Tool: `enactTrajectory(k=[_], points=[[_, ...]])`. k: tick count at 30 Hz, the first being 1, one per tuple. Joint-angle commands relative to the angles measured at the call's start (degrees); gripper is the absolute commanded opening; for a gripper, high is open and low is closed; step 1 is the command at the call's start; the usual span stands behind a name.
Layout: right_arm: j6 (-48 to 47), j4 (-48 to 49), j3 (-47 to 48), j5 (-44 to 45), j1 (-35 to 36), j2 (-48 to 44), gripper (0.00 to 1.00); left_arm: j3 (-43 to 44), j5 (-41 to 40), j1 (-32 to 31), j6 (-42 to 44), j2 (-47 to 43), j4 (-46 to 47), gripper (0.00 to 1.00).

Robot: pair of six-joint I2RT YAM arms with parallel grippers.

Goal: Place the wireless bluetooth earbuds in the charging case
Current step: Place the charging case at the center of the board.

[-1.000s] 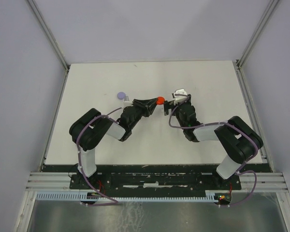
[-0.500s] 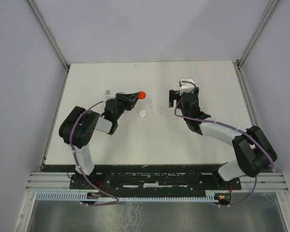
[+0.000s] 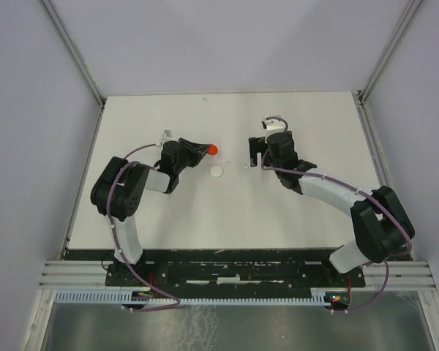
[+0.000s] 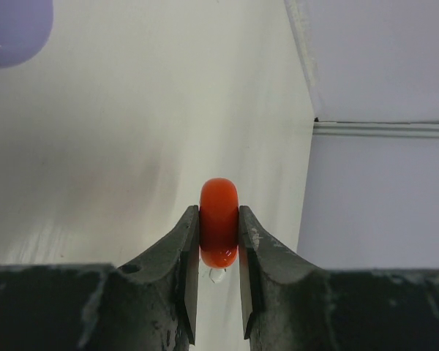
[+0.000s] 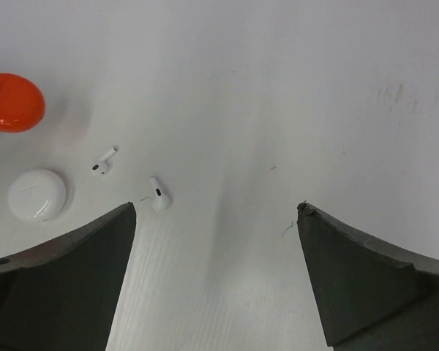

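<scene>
Overhead, the left hand [image 3: 208,149] is closed on a glossy orange-red round plastic disc [image 3: 214,149] and holds it out over the pale tabletop [image 3: 307,212], probably to keep it off to one side. A white round plastic disc [image 3: 216,172], which I take to be the matching charging case, lies just below it. Two tiny white stemmed plastic earbuds lie loose to its right, the first earbud [image 3: 230,162] nearer the case and the second earbud [image 3: 246,166] closer to the right hand [image 3: 254,153], which reaches in from the other side. From the left wrist, the two dark fingers [image 4: 189,256] pinch the orange-red disc [image 4: 219,212] edge-on across its flat faces, a narrow grip that leaves its rim free. A lavender rounded shape [image 4: 11,22] shows in the far corner, too cropped to identify. From the right wrist, the right hand [image 5: 216,212] is spread wide and holds nothing. Both earbuds sit apart from each other on the tabletop ahead of it, the first [image 5: 104,162] beside the white disc [image 5: 36,194] and the second [image 5: 159,194] near the left fingertip [image 5: 124,216]. That wide opening suits a descent onto the closer earbud, which is not yet in any case.
</scene>
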Motion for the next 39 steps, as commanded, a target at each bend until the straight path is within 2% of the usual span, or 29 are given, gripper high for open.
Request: enactTrajectory(k=[1,6,11,20,26,39], points=[[1.34,-6.59,6.39,-6.72,-0.08,3.49,1.00,3.94,0.15,0.14,5.14,2.53,-2.34,0.04],[0.66,-10.66,10.27,-14.16,0.04,7.78,1.00,5.79,0.45,0.28,5.84,4.74,-3.74,0.08],[0.42,-12.62,13.71,-18.45,1.51,11.85,0.99,6.91,0.78,0.73,6.58,5.46,-5.47,0.17],[-1.03,-16.91,23.09,-17.62,7.78,21.03,0.99,7.65,3.54,2.77,7.45,5.86,-8.07,0.35],[-1.13,-18.78,28.20,-16.64,10.35,26.32,0.99,7.47,4.85,4.28,9.41,3.94,-12.67,0.52],[-1.13,-21.07,34.46,-13.60,12.30,33.67,0.99,-3.53,6.28,9.70,10.34,-6.85,-12.93,0.54]])
